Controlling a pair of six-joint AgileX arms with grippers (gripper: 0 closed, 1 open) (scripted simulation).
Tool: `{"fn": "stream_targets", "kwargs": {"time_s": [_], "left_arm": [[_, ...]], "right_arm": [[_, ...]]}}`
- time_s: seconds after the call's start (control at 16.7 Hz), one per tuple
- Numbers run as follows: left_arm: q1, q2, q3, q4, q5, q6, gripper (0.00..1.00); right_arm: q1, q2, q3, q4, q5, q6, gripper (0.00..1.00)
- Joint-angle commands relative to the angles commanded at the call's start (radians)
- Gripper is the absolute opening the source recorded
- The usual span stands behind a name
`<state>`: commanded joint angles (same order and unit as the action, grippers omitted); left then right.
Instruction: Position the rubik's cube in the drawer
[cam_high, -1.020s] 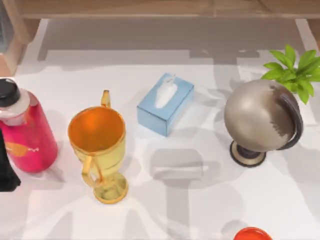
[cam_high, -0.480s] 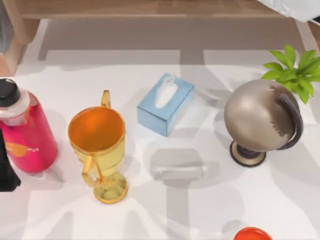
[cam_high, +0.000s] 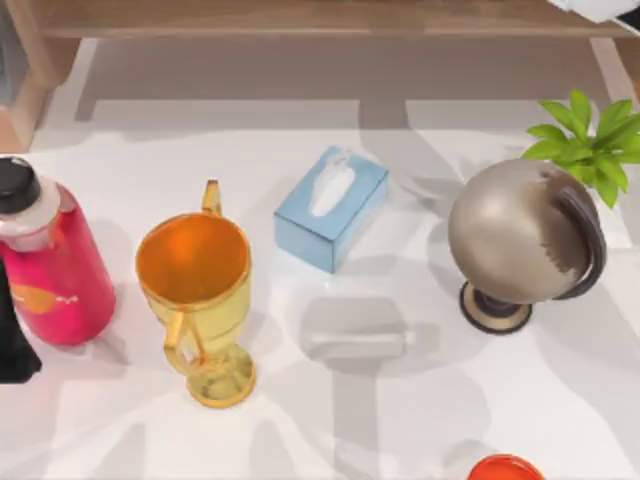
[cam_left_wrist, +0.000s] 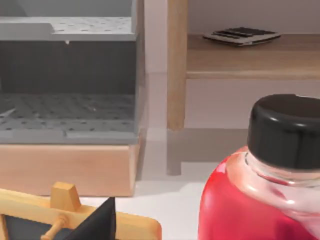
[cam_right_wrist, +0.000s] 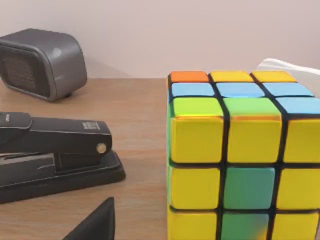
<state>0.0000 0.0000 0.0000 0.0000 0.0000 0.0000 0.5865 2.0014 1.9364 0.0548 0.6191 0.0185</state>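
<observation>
The white table (cam_high: 400, 440) lay under the overhead camera, a wooden shelf (cam_high: 300, 15) running along its far edge. The right arm (cam_high: 605, 8) reached in at the top right corner, a pale piece of it over the shelf; the left arm (cam_high: 12, 340) sat low at the left edge, dark, beside the bottle. Whether either claw was released or clenched, I could not tell.

On the table, largest first: a matte grey-brown globe (cam_high: 520, 235) on a dark round stand at the right, a leafy green plant (cam_high: 590, 140) just behind it; a glossy red bottle (cam_high: 50, 265) with a black cap at the left; a translucent amber two-handled cup (cam_high: 195, 300) on a flared foot; a pale blue tissue box (cam_high: 330, 207) near the centre, white tissue showing at its slot. A red-orange rim (cam_high: 505, 467) peeked in at the near edge.

The right wrist camera looked along a wood-grain shelf surface: the rubik's cube (cam_right_wrist: 240, 160) stood there upright, close up, facing tiles mostly yellow with some green, black grid lines between. Beside it lay a black stapler (cam_right_wrist: 55, 150), and farther back a rounded grey speaker (cam_right_wrist: 42, 62).

The left wrist camera showed a grey perforated drawer (cam_left_wrist: 67, 107) standing open in a wooden frame, empty of the cube, with a light wood stand (cam_left_wrist: 75, 217) in front.
</observation>
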Motion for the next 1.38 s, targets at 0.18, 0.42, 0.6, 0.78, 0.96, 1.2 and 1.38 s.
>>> {"fn": "stream_targets", "kwargs": {"time_s": [0.18, 0.42, 0.6, 0.78, 0.96, 1.2, 1.38], "left_arm": [[0.000, 0.000, 0.000, 0.000, 0.000, 0.000, 1.00], [0.000, 0.000, 0.000, 0.000, 0.000, 0.000, 1.00], [0.000, 0.000, 0.000, 0.000, 0.000, 0.000, 1.00], [0.000, 0.000, 0.000, 0.000, 0.000, 0.000, 1.00], [0.000, 0.000, 0.000, 0.000, 0.000, 0.000, 1.00], [0.000, 0.000, 0.000, 0.000, 0.000, 0.000, 1.00], [0.000, 0.000, 0.000, 0.000, 0.000, 0.000, 1.00]], "right_arm": [[-0.022, 0.063, 0.109, -0.044, -0.021, -0.002, 1.00], [-0.046, 0.155, 0.240, -0.077, -0.044, -0.004, 1.00], [-0.051, 0.195, 0.278, -0.080, -0.049, -0.003, 1.00], [-0.051, 0.195, 0.278, -0.080, -0.049, -0.003, 1.00], [-0.051, 0.195, 0.278, -0.080, -0.049, -0.003, 0.85], [-0.051, 0.195, 0.278, -0.080, -0.049, -0.003, 0.55], [-0.051, 0.195, 0.278, -0.080, -0.049, -0.003, 0.32]]}}
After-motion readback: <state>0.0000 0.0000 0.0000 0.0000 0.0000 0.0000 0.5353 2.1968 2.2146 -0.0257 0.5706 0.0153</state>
